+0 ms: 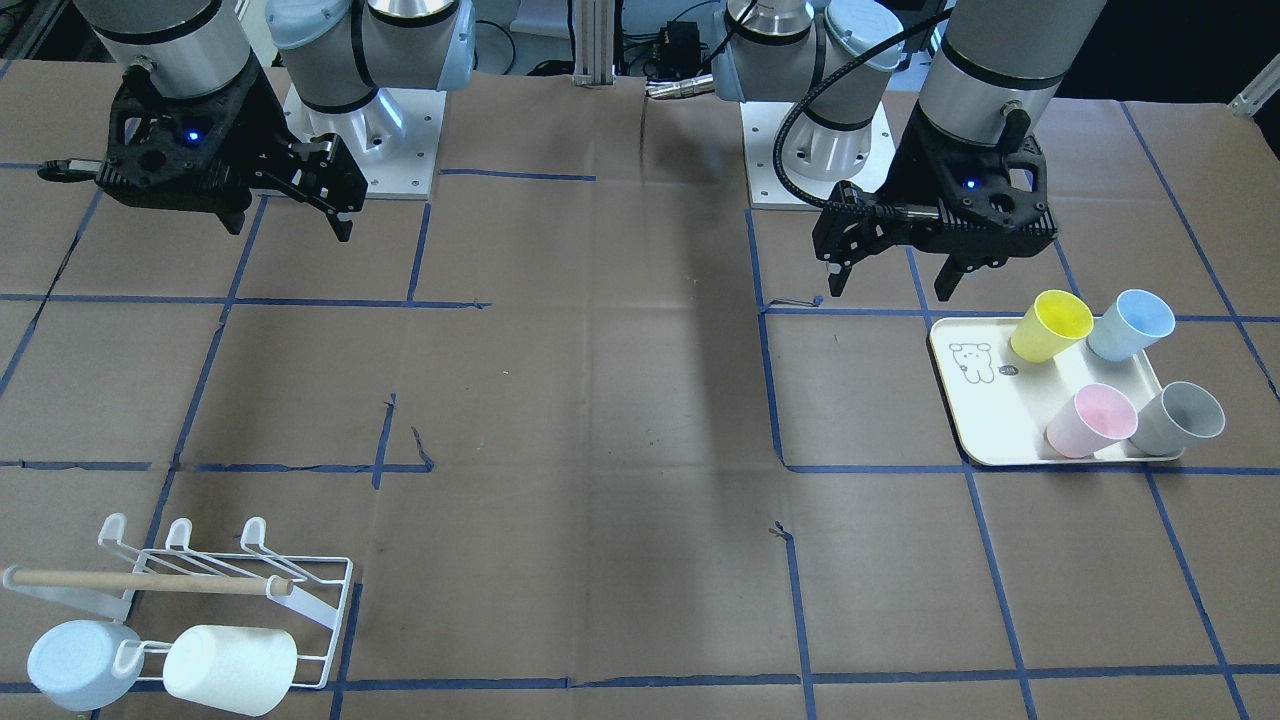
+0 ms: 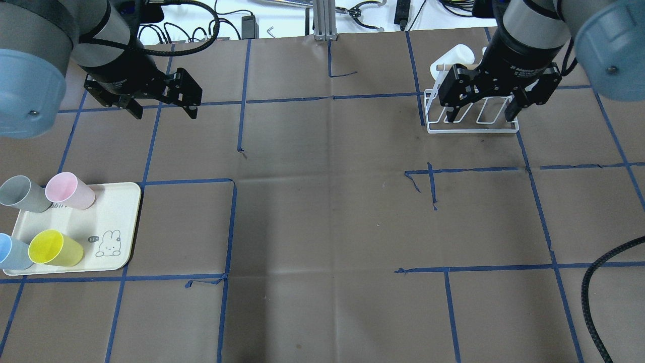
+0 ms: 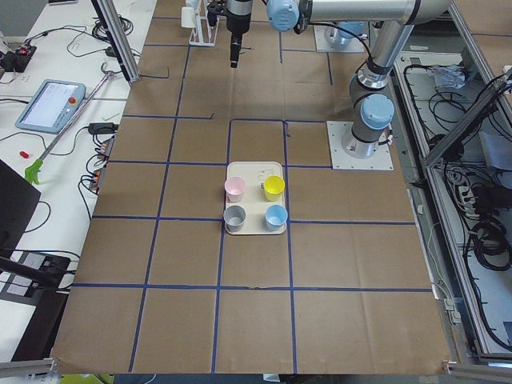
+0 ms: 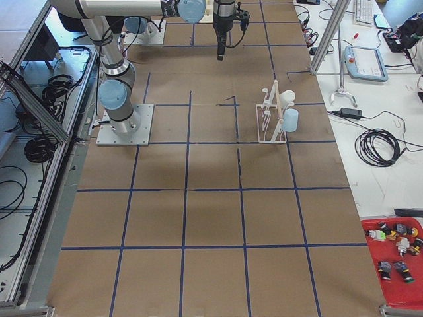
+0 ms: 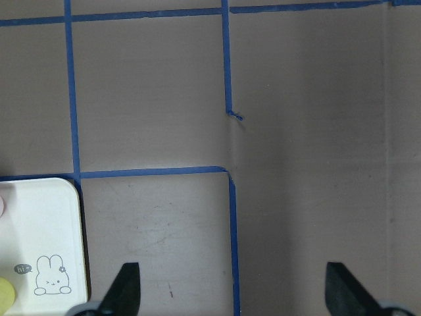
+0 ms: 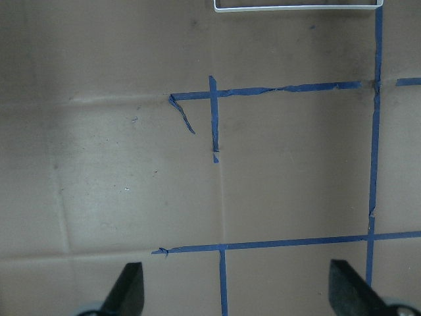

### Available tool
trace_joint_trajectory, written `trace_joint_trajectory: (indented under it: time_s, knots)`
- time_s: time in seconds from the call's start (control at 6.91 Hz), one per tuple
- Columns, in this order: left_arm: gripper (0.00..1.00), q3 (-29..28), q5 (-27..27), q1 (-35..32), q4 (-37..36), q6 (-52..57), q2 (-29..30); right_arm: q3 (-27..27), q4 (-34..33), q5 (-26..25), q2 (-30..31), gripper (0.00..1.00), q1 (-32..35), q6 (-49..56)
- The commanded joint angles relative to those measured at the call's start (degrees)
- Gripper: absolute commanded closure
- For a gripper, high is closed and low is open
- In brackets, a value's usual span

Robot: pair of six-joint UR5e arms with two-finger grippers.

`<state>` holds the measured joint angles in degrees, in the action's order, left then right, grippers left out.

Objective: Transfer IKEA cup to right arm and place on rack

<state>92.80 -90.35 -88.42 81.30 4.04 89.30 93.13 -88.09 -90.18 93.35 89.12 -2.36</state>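
The left gripper (image 1: 890, 285) hangs above the table (image 1: 600, 400) with its fingers spread wide and nothing between them. The right gripper (image 1: 290, 228) hangs the same way, spread and empty. Near the left gripper (on the operators' side of it) lies a cream tray (image 1: 985, 420) carrying four upright cups: a yellow cup (image 1: 1050, 325), a blue cup (image 1: 1130, 325), a pink cup (image 1: 1090, 420) and a grey cup (image 1: 1178, 420). The rack (image 1: 305, 603) sits below and off to one side of the right gripper. A white cup (image 1: 230, 668) and a pale blue cup (image 1: 75, 665) lie sideways on its prongs.
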Motion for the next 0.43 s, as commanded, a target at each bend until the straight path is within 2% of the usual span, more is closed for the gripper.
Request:
trace_joint_trajectory:
  time_s: [0.0,0.29]
  knots:
    - [0.00,0.0,0.0,0.0,0.0,0.0,0.0,-0.2,-2.3,-0.1,-2.2,0.00,2.1,-0.2]
    - [0.00,0.0,0.0,0.0,0.0,0.1,0.0,-2.6,-2.8,-0.8,-5.5,0.00,3.2,-0.2]
